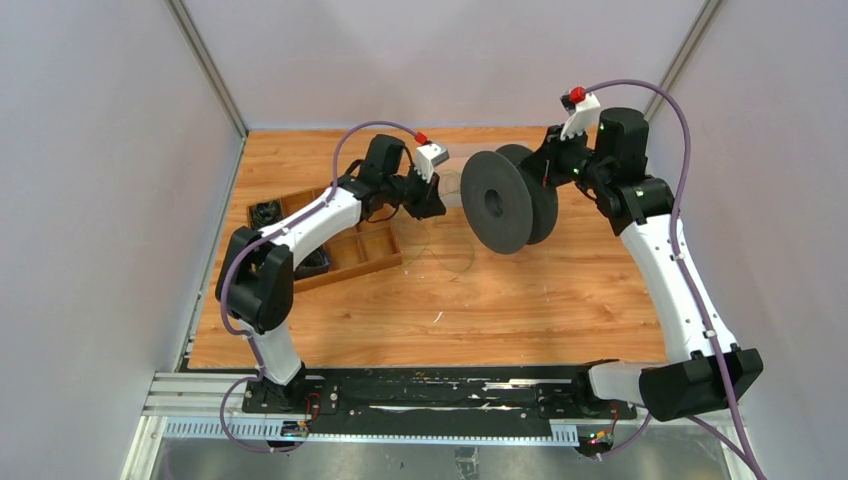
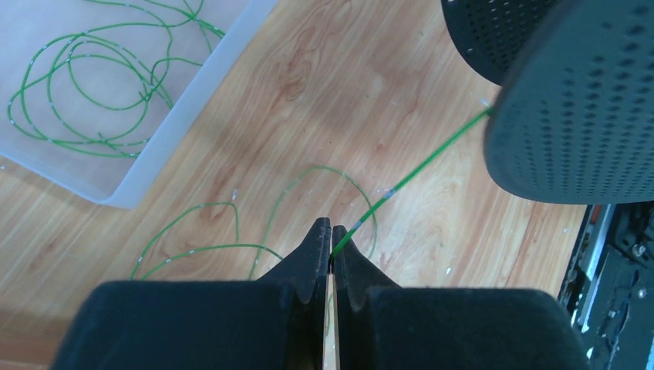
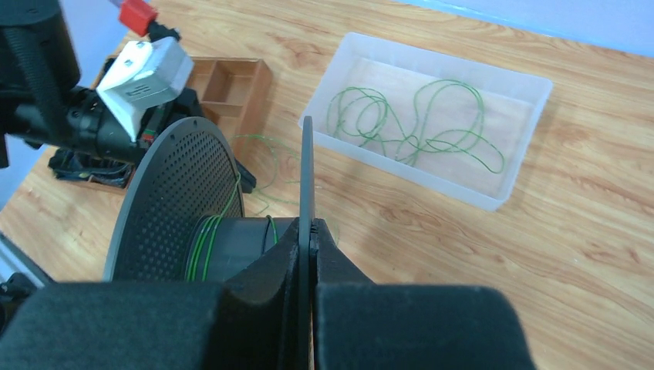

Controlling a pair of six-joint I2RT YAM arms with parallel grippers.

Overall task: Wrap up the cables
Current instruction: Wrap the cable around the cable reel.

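The cable is a thin green wire. My left gripper [image 2: 332, 231] is shut on it, and it runs taut [image 2: 416, 166] up to the black perforated spool [image 2: 571, 116]. Loose loops lie on the wood below [image 2: 193, 248]. My right gripper [image 3: 311, 227] is shut on the spool's thin near flange [image 3: 306, 169] and holds the spool off the table. A few green turns sit on the hub [image 3: 202, 243]. From above, the spool [image 1: 500, 205] hangs between the left gripper [image 1: 438, 200] and the right gripper [image 1: 548, 165].
A clear plastic tray [image 3: 493, 196] holds more looped green cable [image 3: 409, 116]; its wall also shows in the left wrist view [image 2: 154, 154]. A wooden compartment organiser [image 1: 350, 250] with small black cord bundles stands at the left. The arms' base rail runs along the near edge.
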